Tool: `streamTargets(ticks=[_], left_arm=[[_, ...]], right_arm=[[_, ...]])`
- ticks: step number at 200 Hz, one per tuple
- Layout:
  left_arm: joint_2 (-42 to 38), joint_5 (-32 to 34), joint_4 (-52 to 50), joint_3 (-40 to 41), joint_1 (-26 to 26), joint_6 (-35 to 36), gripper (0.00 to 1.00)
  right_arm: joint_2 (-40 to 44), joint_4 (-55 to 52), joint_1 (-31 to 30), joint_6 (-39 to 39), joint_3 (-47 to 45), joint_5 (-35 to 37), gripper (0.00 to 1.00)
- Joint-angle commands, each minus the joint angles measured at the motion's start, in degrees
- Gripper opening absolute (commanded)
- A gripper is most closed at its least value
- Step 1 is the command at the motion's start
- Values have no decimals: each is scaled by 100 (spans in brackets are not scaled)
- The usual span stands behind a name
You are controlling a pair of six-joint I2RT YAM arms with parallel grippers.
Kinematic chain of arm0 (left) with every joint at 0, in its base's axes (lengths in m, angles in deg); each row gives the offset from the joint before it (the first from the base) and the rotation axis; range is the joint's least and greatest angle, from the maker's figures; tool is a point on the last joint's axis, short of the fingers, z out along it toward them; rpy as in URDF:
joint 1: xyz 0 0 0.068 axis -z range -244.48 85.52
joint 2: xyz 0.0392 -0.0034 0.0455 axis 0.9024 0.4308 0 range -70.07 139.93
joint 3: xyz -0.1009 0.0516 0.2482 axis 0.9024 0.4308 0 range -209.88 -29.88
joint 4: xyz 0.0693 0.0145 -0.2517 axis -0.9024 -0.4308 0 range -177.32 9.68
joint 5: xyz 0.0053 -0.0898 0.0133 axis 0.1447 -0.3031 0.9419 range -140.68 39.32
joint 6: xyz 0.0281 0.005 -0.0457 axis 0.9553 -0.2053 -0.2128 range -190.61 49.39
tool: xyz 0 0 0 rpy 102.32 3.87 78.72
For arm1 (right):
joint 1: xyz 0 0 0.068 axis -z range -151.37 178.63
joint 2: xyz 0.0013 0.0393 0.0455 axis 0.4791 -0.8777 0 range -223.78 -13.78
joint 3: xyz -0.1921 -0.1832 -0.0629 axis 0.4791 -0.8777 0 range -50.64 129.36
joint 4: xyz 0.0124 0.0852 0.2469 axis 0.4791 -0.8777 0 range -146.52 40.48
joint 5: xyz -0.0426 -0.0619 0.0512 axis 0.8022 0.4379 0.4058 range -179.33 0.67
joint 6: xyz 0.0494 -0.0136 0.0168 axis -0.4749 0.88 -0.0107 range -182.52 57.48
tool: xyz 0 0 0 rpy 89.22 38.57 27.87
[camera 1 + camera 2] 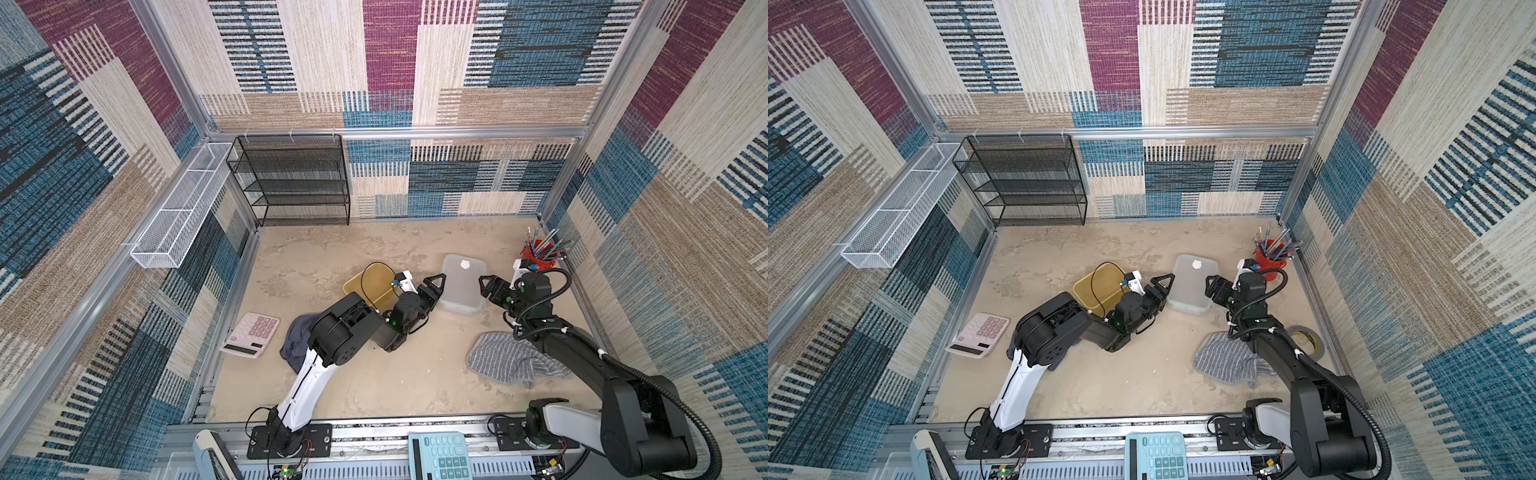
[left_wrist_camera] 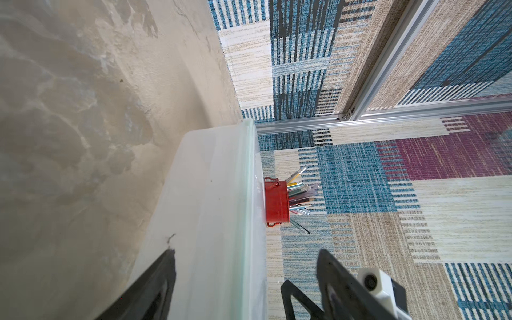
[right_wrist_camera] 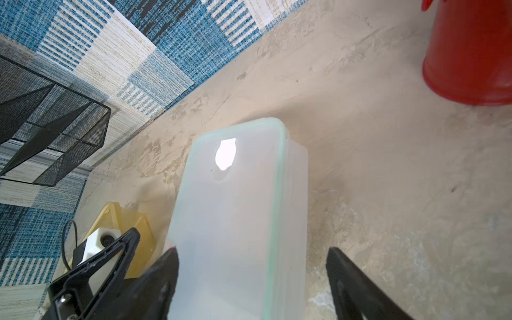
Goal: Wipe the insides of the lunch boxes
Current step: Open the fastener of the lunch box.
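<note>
white wire basket (image 1: 160,216) on the left wall, and black mesh shelf (image 1: 291,178) at the back: both well apart from the work. pink calculator (image 1: 249,334) and dark blue cloth (image 1: 296,343) lie on the counter (image 1: 332,249) by the left arm. amber lunch box (image 1: 365,280): mid counter, looks open-topped, its near side hidden behind that arm. left gripper (image 1: 438,291): fingers spread, straddling the left long edge of the clear lunch box (image 1: 461,286), pinching nothing. clear lunch box: centre-right, just beside the amber one, lid on, with a green seal and a white vent tab. likely light, thin-walled, fairly stiff and smooth, so it would skate if pushed from one side only. best held by opposite side walls under the rim while the lid is peeled up at a corner. right gripper (image 1: 484,289): fingers spread around the box's right side, one finger close at a corner, the other apart from it. grey striped towel (image 1: 498,361): partly under the right arm, to be fetched for wiping. red pen cup (image 1: 540,254): close behind the right wrist, tippable. tape roll (image 1: 1315,341): by the right wall.
</note>
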Motion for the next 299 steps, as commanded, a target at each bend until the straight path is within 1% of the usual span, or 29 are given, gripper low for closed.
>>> streamTargets(ticks=[1,23,51,92,111,134,157,181,206,236,260,275,287,299], left_arm=[[60,-141,47,-88,-21,-91,80],[100,-204,-11,-176,-13,-98,79],[103,-196,-13,-205,-15,-91,76],[135,-237,-49,-285,-22,-99,69],[193,-260,-1,-336,-23,-131,64],[235,-272,-1,-380,-18,-173,58],[281,-295,38,-416,-14,-203,53],[296,-247,95,-391,-16,-214,45],[299,-171,196,-337,-21,-250,44],[282,-140,233,-275,-22,-246,37],[283,-116,264,-241,-22,-262,29],[288,-96,300,-215,-20,-265,27],[294,-81,316,-192,-28,-252,22],[294,-71,324,-178,-22,-249,19]], right_arm=[[-142,495,-77,198,5,-30,75],[-403,432,-206,331,163,-44,68],[-534,444,-402,429,254,15,58],[-834,301,-514,556,372,16,51],[-960,264,-541,564,371,15,49],[-1093,222,-585,563,332,66,48],[-1180,226,-638,530,276,134,48],[-1257,237,-689,497,226,178,48],[-1331,246,-741,449,196,264,48],[-1441,263,-795,422,177,347,48],[-1503,255,-814,426,152,411,48],[-1511,246,-829,427,134,446,48],[-1514,238,-831,426,116,464,48],[-1523,229,-840,429,89,492,48]])
